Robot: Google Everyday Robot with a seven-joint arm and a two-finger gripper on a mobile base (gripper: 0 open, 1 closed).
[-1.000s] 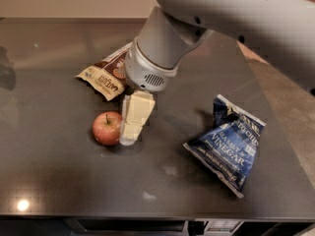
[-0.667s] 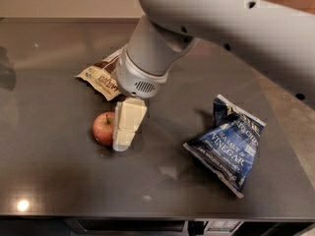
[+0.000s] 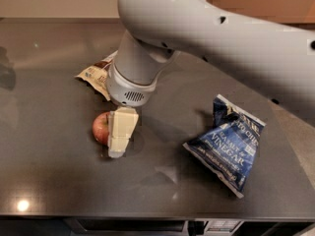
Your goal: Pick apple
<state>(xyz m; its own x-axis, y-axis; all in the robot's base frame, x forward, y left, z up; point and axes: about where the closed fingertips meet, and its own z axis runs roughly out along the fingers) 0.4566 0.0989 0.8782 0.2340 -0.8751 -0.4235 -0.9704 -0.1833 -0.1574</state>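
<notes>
Dark table [image 3: 49,181]: apple [image 3: 100,127] left of centre, brown snack bag [image 3: 93,73] behind it, blue chip bag [image 3: 227,144] well right. Gripper [image 3: 118,140] low at the apple's right side.

Gripper [image 3: 117,140]: at apple's [image 3: 100,128] right side.
Behind: brown bag [image 3: 95,73], near.
Right: blue bag [image 3: 227,145], well apart.
Left, front: bare table [image 3: 44,171].
</notes>
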